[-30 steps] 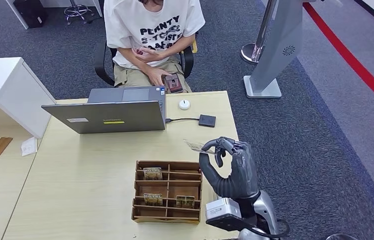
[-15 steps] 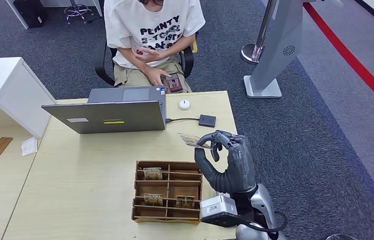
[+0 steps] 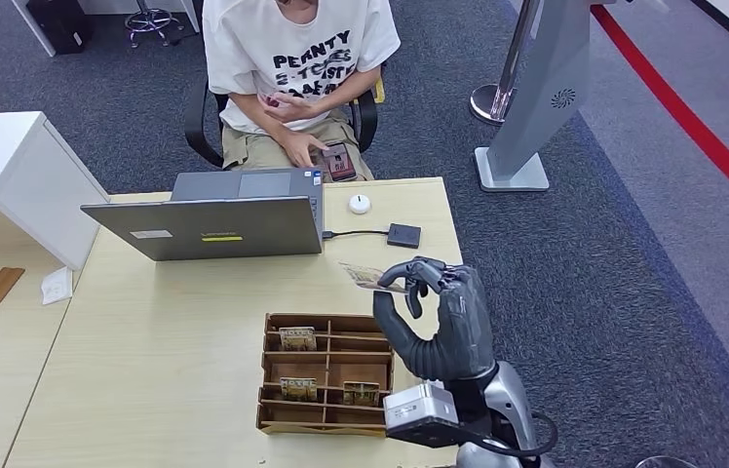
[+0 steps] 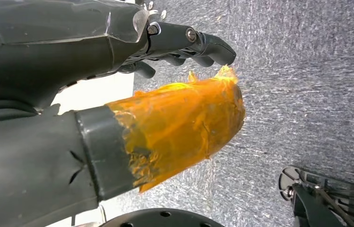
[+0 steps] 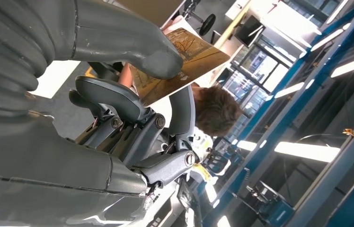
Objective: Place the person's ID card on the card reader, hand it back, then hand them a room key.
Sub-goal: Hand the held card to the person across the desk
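Tan room key point(image 3: 368, 277) sits pinched between thumb and fingers of the right robot hand point(image 3: 434, 317), lifted above the wooden tray point(image 3: 326, 373) and angled toward the seated person point(image 3: 292, 68), seemingly to hand over

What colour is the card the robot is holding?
Tan-brown with a printed drawing; the card shows best in the right wrist view.

Head view even, bright, sharp, soft shadows. Right wrist: ceiling lights point(image 5: 307, 151) blown out. Left wrist: carpet point(image 4: 307, 71) streaky.
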